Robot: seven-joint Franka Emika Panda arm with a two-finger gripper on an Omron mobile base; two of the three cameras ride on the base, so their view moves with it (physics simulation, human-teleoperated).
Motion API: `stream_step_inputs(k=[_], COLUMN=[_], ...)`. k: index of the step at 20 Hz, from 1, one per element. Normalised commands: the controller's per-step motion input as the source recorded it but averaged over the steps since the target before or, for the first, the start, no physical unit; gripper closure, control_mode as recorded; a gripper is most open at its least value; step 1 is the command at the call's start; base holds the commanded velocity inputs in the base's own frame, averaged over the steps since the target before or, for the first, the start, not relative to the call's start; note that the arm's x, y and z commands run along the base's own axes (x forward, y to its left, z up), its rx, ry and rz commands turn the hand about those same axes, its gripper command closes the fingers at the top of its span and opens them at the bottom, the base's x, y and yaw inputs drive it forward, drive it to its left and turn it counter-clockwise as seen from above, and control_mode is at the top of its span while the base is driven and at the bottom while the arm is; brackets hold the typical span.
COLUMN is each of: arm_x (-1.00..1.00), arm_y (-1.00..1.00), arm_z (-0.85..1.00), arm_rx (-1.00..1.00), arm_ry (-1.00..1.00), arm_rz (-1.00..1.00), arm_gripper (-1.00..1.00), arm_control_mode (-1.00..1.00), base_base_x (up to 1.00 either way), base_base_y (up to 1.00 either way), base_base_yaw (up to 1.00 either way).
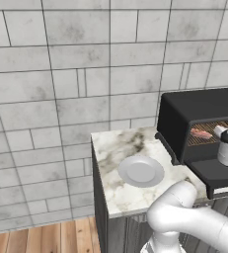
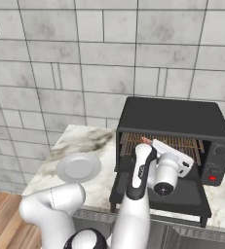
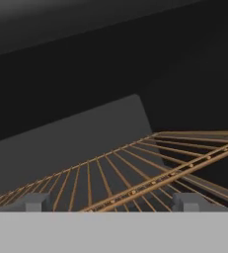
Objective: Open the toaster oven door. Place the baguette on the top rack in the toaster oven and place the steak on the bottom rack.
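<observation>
Gripper [image 3: 110,202] sits inside the toaster oven [image 2: 175,119], its 2 fingers spread wide with nothing between them, just above a copper wire rack [image 3: 135,173]. What looks like the steak [image 1: 201,133] lies on a rack beside the hand. Risk on withdrawal — a finger snagging a wire, or the wrist knocking the meat or the lowered toaster oven door [image 2: 187,197].

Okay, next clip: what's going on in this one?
A white robot arm is reaching into a black toaster oven on a marble counter. The oven door is folded down flat. The gripper stands open over a copper wire rack inside, holding nothing. A pink-red steak lies on a rack at the oven's left side. An empty grey plate sits on the counter left of the oven. I can't spot the baguette.
</observation>
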Motion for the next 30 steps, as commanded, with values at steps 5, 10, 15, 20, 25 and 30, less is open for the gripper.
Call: stream_step_inputs(k=[5,10,15,20,25,30], arm_x=[-0.12,0.03,0.17,0.09,0.01,0.01], arm_y=[0.0,0.0,0.0,0.0,0.0,0.0], arm_z=[0.0,0.0,0.03,0.0,0.0,0.0], arm_rx=[0.0,0.0,0.0,0.0,0.0,0.0], arm_ry=[0.03,0.06,0.04,0.02,0.0,0.01], arm_rz=[-0.09,-0.05,-0.01,0.0,0.0,0.0], arm_gripper=[-1.0,-1.0,-1.0,-1.0,1.0,1.0], arm_control_mode=[-1.0,-1.0,-1.0,-1.0,-1.0,-1.0], base_base_x=[0.0,0.0,0.0,0.0,0.0,0.0], base_base_y=[0.0,0.0,0.0,0.0,0.0,0.0], base_base_yaw=[0.0,0.0,0.0,0.0,0.0,0.0])
